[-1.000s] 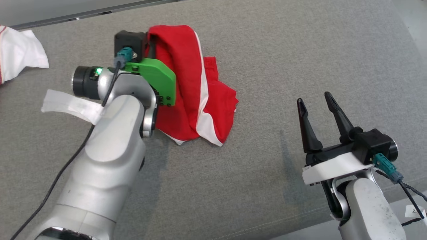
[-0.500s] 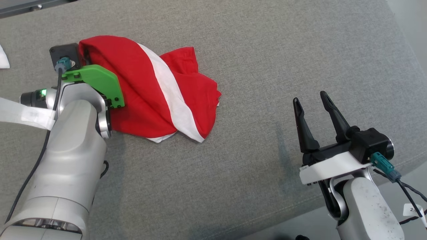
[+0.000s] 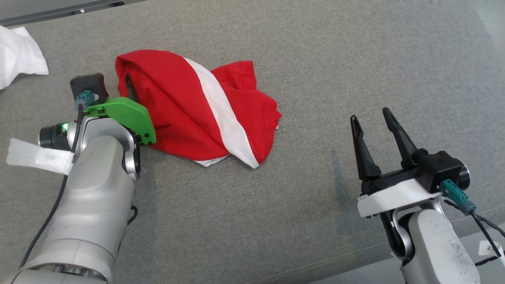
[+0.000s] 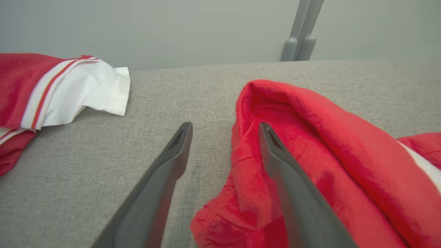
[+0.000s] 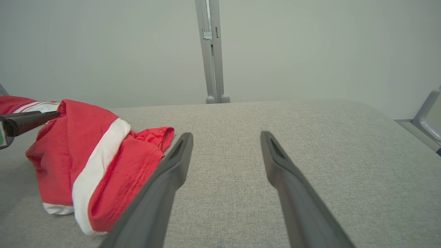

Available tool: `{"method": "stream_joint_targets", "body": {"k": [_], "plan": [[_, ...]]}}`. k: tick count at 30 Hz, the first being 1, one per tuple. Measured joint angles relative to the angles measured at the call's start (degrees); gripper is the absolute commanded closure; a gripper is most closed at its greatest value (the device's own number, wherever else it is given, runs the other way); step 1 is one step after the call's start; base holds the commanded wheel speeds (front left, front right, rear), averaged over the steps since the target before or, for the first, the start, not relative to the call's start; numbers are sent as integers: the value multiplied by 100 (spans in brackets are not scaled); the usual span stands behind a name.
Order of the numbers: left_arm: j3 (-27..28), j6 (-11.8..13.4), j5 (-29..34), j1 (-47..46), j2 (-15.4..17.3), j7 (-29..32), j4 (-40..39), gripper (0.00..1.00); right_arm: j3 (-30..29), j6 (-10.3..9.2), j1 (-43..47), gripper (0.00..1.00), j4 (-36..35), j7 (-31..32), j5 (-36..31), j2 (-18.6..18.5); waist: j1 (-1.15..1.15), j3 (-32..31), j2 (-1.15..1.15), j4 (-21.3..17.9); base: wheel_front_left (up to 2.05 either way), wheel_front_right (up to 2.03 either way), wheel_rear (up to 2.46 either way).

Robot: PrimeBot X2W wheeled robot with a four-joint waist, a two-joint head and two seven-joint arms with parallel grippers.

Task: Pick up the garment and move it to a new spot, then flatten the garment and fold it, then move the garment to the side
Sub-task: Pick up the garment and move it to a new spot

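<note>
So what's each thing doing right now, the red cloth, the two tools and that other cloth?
red garment: crumpled in a heap on the grey surface, not flattened or folded.
left tool: open, one finger lying against the garment, gripping nothing.
right tool: open, empty, apart from the garment.
white and red cloth: bunched up, lying at the far left.

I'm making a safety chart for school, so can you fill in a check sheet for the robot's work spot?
Surface: grey fabric surface, no spills seen.
Job's things: red garment with a white stripe, crumpled in a heap, not yet flattened.
Clutter: white-and-red cloth at the far left edge.
Grippers: left gripper open, one finger at the garment's edge; right gripper open, apart from the garment.
Cables: black cable along the left arm; teal plug with a cable at the right wrist.
Surroundings: pale wall, grey metal post.
</note>
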Motion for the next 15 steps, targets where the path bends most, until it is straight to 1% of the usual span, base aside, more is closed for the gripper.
{"method": "stream_joint_targets", "body": {"k": [8, 10, 15], "plan": [[-62, -133, -42, 94, -170, -151, -326, 0, -85, 0, 106, 0, 64, 0, -53, -1, 0, -276, 0, 239, 0, 0, 0], [-119, -203, -69, 136, -227, -153, -398, 0, -77, 0, 120, 0, 69, 0, -68, -1, 0, -336, 0, 276, 0, 0, 0], [-354, -313, -163, 155, -282, -73, -432, 0, 36, 0, 118, 0, 63, 0, -67, 1, 0, -374, 0, 228, 0, 0, 0]]}}
